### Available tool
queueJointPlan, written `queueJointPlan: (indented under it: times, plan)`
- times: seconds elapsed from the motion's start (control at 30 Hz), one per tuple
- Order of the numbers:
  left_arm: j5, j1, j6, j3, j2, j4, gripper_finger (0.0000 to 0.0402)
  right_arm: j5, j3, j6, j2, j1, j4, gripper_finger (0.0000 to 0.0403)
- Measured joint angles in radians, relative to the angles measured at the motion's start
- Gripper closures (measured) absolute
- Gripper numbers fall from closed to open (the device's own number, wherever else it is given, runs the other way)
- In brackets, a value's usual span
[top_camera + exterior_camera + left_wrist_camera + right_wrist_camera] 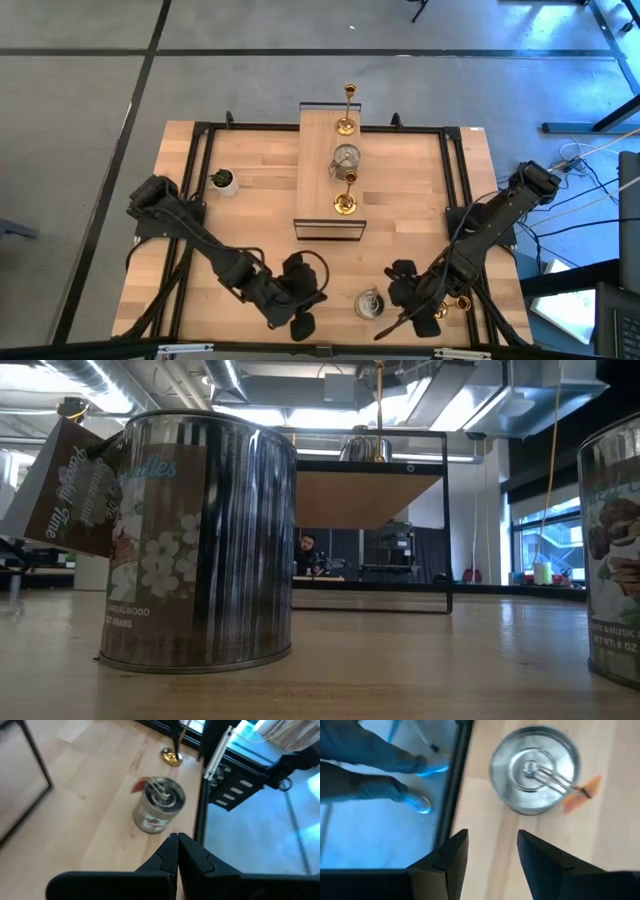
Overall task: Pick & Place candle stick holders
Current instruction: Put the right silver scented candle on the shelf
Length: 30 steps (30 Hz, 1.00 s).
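Low view: wooden table (420, 660) under ceiling ducts (500, 400).

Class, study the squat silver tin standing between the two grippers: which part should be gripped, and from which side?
Grip its round wall, coming down from above with the open right gripper. The silver tin stands upright and squat; opposite walls probably suit the jaws better than the thin wire on top.

Two gold candlesticks (346, 192) and silver holder (346, 157) upright on shelf.
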Motion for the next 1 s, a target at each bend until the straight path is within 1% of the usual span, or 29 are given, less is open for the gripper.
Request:
queueJointPlan:
  times: [0.1,0.3,0.4,0.53,0.6,0.73,0.87,1.0]
  plan:
    - [0.026,0.002,-0.028,0.001,0.03,0.02,0.04,0.042,-0.001,-0.035,0.0,-0.001,-0.033,0.0228]
    - [0.034,0.002,-0.055,0.001,0.085,0.09,0.04,0.094,-0.023,-0.052,0.0,-0.006,-0.014,0.0228]
    - [0.051,0.005,-0.059,0.0,0.108,0.111,0.04,0.103,-0.045,-0.052,0.001,-0.006,0.008,0.0228]
    - [0.106,0.017,-0.085,0.0,0.135,0.106,0.04,0.102,-0.054,-0.029,0.029,-0.006,0.018,0.0228]
    - [0.106,0.018,-0.088,0.0,0.146,0.101,0.04,0.102,-0.054,-0.022,0.053,-0.006,0.029,0.0228]
    - [0.1,0.019,-0.106,0.0,0.146,0.02,0.04,0.094,-0.054,-0.017,0.097,-0.006,0.069,0.0228]
    - [0.138,0.028,-0.125,0.0,0.146,-0.11,0.04,0.094,-0.054,-0.016,0.134,-0.005,0.118,0.0228]
    - [0.169,0.033,-0.136,0.0,0.146,-0.166,0.04,0.094,-0.054,-0.014,0.162,-0.007,0.152,0.0229]
